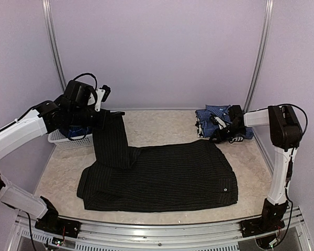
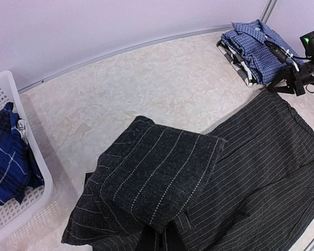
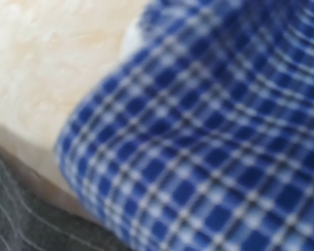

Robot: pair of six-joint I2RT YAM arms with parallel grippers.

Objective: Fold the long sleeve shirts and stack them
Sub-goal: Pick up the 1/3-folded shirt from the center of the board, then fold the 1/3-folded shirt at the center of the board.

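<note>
Left jaws clamp raised sleeve of black shirt (image 1: 162,178); right jaws closed on black shirt's far right corner.

Pale lilac walls (image 1: 157,52), metal corner rails (image 1: 53,47), beige marbled tabletop (image 1: 162,125), soft even light.

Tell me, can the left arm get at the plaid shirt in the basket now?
Probably not yet: the basket lies close by, but the left tool is shut on the raised sleeve of the black shirt and must let go first.
</note>
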